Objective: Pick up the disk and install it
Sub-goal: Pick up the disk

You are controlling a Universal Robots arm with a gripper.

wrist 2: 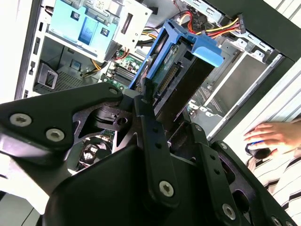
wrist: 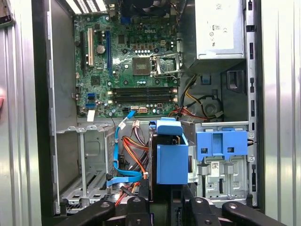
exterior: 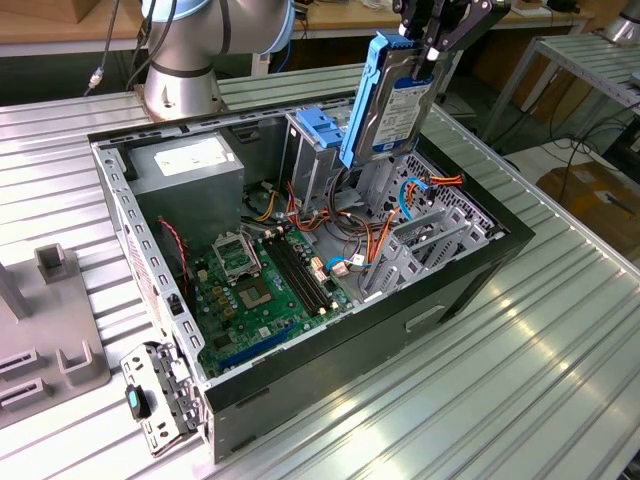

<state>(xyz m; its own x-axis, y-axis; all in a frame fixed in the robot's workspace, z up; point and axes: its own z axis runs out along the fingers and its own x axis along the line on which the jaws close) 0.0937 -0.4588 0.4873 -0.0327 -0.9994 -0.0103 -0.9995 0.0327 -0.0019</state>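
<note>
The black pincer (exterior: 430, 50) is clamped on the top end of the silvery blue-framed rectangular disk (exterior: 395, 110), which hangs nearly upright directly beneath it.

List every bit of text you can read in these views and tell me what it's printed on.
Only the DELL logo here can be quoted with confidence.
White label on the disk, gripped by the hand: print too small to read.
White label on the power supply: symbols and fine print, too small to read.
Motherboard: white DELL logo; other markings, too small to read.
</note>
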